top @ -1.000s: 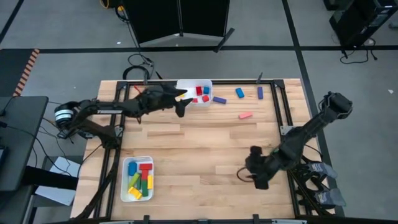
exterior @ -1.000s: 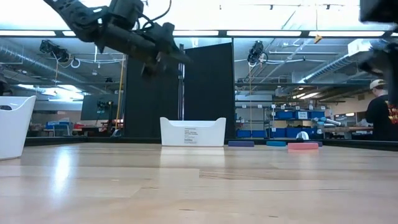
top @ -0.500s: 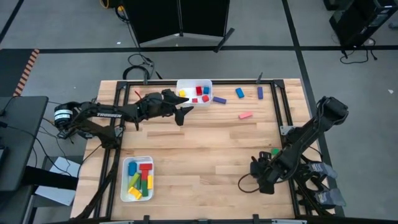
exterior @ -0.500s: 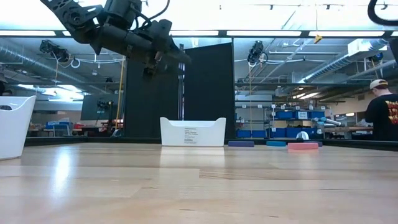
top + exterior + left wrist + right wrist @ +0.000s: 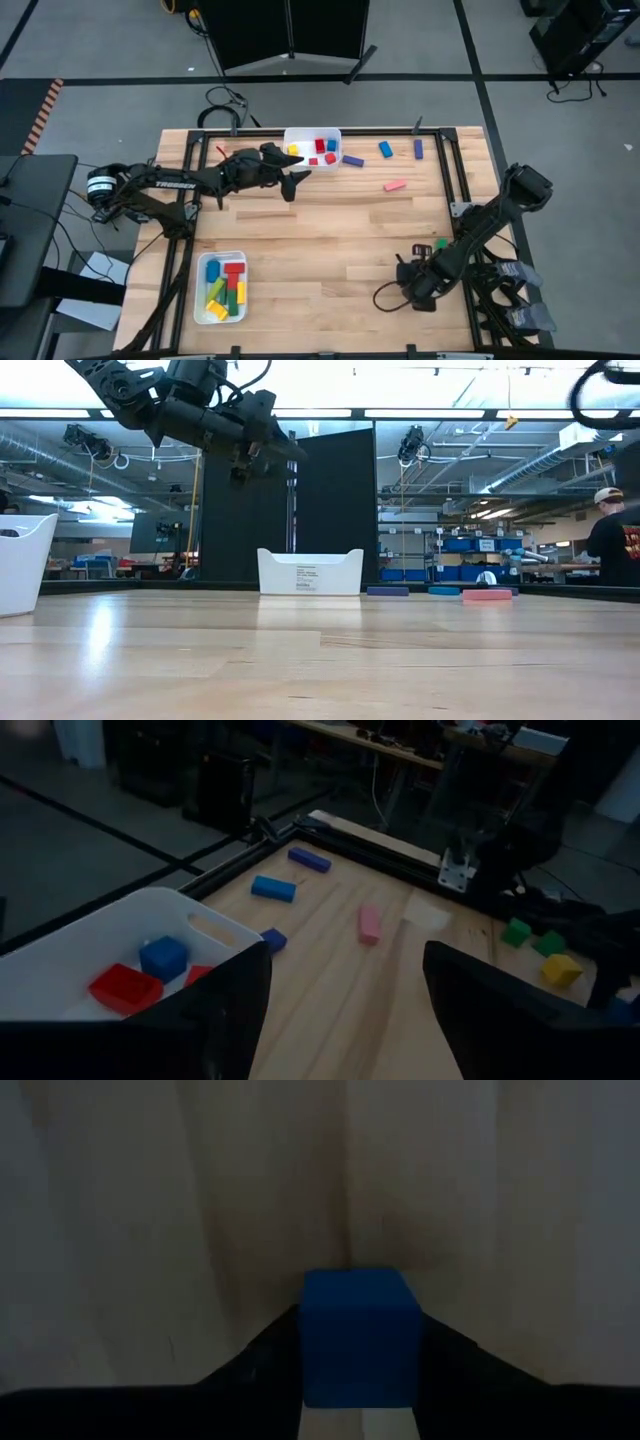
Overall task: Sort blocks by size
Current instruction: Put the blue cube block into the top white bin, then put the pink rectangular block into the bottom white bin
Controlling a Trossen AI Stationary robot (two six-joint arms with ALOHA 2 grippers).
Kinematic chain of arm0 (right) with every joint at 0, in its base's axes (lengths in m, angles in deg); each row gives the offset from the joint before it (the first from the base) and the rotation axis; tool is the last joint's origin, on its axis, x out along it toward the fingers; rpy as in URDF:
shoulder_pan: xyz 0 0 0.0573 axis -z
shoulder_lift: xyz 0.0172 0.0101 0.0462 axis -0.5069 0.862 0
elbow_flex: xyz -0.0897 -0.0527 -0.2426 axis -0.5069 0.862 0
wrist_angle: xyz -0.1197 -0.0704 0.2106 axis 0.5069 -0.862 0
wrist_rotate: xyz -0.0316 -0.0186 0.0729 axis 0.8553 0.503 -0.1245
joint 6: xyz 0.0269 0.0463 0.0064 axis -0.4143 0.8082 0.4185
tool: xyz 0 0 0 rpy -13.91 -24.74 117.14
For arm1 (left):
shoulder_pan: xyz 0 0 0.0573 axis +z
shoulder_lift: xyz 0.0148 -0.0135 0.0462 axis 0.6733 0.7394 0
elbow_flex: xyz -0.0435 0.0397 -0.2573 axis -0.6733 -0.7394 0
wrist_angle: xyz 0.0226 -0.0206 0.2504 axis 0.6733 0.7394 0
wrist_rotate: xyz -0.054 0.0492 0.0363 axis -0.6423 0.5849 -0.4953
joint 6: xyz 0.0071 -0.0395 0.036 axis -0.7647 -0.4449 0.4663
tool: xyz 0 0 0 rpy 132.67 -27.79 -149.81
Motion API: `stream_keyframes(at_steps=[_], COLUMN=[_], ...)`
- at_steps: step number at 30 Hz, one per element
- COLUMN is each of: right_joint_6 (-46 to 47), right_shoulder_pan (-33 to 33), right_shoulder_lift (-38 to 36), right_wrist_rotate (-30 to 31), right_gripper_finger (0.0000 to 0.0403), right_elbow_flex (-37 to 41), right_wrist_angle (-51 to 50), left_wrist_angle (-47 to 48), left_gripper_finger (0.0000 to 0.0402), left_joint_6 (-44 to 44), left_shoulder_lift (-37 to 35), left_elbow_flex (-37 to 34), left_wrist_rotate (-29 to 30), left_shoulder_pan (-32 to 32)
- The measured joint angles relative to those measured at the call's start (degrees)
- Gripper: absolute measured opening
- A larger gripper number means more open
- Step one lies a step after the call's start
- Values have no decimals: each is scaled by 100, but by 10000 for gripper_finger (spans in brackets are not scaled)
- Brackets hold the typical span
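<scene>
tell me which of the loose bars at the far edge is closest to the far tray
The purple bar, lying just off the right end of the far tray. The blue bar, the other purple bar and the pink bar lie farther right.

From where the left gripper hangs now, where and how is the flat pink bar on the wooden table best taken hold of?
Grip the flat pink bar across its narrow width, at mid-length, coming straight down. It lies flat and alone on the wooden table, both long sides free, so open fingers can close on them. The left gripper is open, beside the white tray.
</scene>
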Motion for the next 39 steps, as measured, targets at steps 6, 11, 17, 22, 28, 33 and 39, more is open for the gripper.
stream_keyframes(at_steps=[6, 11, 17, 22, 28, 33, 39], right_joint_6=[-1461, -3384, -5254, -5881, -5498, -5266, -5312], right_shoulder_pan=[1132, 2620, 4509, 5836, 6780, 6910, 6864], right_shoulder_lift=[-22, -24, -7, -7, 240, 748, 853], right_wrist_rotate=[982, 1937, 2167, 1857, 911, 477, 135], right_gripper_finger=[140, 140, 140, 140, 140, 205, 309], right_elbow_flex=[-261, -451, -521, -518, -521, -714, -842], right_wrist_angle=[432, 1579, 4481, 6080, 6573, 6828, 7235], left_wrist_angle=[-201, -281, -200, -4, 23, -137, -44], left_gripper_finger=[268, 268, 268, 268, 268, 268, 268], left_joint_6=[2, 31, 168, 137, 122, 109, -39], left_shoulder_lift=[-63, -462, -1144, -1349, -1250, -1154, -1001], left_elbow_flex=[0, 1, 4, 4, 4, 11, 7], left_wrist_rotate=[-6, -7, -50, -48, -39, 101, 106], left_shoulder_pan=[0, 0, 0, -12, -119, -146, -256])
